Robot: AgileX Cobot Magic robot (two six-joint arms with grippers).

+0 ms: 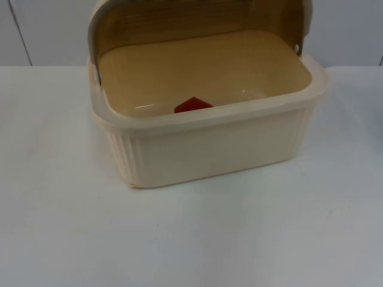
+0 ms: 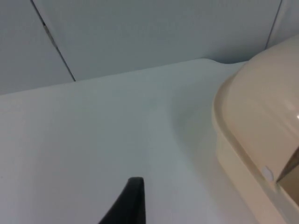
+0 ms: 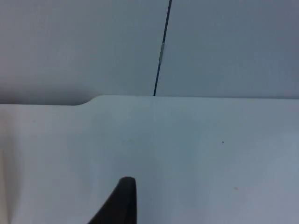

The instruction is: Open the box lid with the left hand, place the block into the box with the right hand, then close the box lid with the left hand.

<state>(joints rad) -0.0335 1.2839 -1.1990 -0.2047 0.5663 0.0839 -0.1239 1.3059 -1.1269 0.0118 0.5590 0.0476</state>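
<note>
one red block [image 1: 192, 104] lies inside the open-lidded box [image 1: 209, 146].

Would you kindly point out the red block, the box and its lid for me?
block [image 1: 192, 105], top view, its red upper face.
box [image 1: 209, 149], top view, its ribbed front wall.
lid [image 1: 197, 21], top view, its raised brown panel.

Right end effector fingertip [image 3: 122, 200] over white table [image 3: 196, 154] — grey partition wall [image 3: 84, 46] behind.
</note>
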